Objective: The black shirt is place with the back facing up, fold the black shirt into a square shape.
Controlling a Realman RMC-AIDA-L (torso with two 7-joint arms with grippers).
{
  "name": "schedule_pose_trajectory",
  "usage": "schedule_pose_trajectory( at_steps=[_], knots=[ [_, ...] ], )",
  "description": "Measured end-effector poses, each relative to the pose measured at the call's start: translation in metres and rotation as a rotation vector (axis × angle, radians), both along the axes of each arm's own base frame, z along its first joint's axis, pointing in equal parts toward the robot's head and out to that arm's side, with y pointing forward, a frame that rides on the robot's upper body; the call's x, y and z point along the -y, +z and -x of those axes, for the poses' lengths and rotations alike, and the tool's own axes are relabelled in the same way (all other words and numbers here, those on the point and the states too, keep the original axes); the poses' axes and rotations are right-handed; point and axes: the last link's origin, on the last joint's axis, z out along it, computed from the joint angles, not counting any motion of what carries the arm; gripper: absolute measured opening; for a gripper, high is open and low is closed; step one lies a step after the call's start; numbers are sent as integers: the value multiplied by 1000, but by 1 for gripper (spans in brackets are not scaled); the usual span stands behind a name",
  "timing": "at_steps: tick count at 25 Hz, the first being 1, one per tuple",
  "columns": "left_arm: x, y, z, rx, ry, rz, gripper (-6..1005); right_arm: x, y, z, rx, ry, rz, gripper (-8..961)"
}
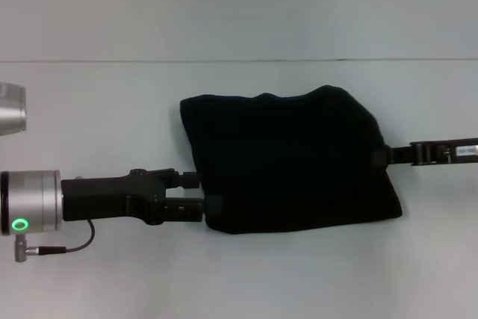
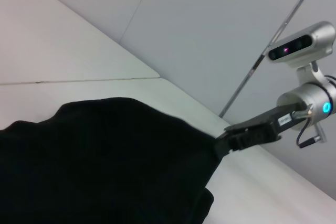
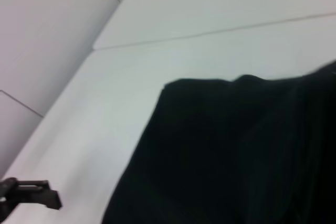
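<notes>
Pale grey table (image 1: 97, 274), plain wall behind; the black shirt (image 1: 287, 158) lies bunched, roughly rectangular, at centre frame.
Left gripper (image 1: 203, 193) is open at its lower-left edge, right gripper (image 1: 379, 156) clamps its right edge. Soft, light, floppy cloth: best taken at corners.

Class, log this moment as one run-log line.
shirt: folded, on table | left gripper: at its left edge | right gripper: at its right edge
</notes>
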Motion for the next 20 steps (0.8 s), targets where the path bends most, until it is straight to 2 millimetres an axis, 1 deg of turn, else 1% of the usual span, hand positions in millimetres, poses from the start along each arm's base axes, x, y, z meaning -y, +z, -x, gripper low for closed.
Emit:
schedule_pose_trajectory(
  at_steps=[1, 4, 8, 12, 17, 20],
  knots=[
    [0, 0, 0, 0, 0, 1, 884, 0, 3, 1, -5, 3, -1, 34],
    [0, 0, -1, 2, -3, 1, 884, 2, 13, 1, -17, 4, 8, 35],
    [-2, 0, -3, 6, -8, 1, 884, 4, 20, -2, -10, -15, 25, 35],
    [-3, -1, -6, 10, -9, 6, 884, 8, 18, -11, 45, -45, 58, 34],
    [-4, -2, -8, 12, -11, 8, 883, 11, 13, -27, 113, -110, 61, 35],
    [-4, -2, -9, 12, -14, 9, 883, 13, 13, -30, 119, -121, 60, 35]
  ],
)
